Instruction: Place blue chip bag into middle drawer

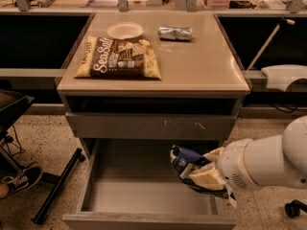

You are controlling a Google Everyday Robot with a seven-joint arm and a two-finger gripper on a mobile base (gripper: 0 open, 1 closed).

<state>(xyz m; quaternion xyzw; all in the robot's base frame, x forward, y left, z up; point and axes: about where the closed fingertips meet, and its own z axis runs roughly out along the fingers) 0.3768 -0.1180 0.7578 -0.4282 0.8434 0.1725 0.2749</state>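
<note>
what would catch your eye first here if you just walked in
The gripper holds the blue chip bag over the right side of the open middle drawer, low in view. On the cabinet top lies a large brown Sea Salt bag, with a small silver packet farther back to its right.

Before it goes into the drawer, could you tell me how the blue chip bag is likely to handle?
Probably floppy: the blue chip bag looks crumpled where the hand, over the right of the open middle drawer, grips it. Likely light, since it hangs from that one grip. Being flattish and crumpled, it should not roll on the flat floor.
</note>
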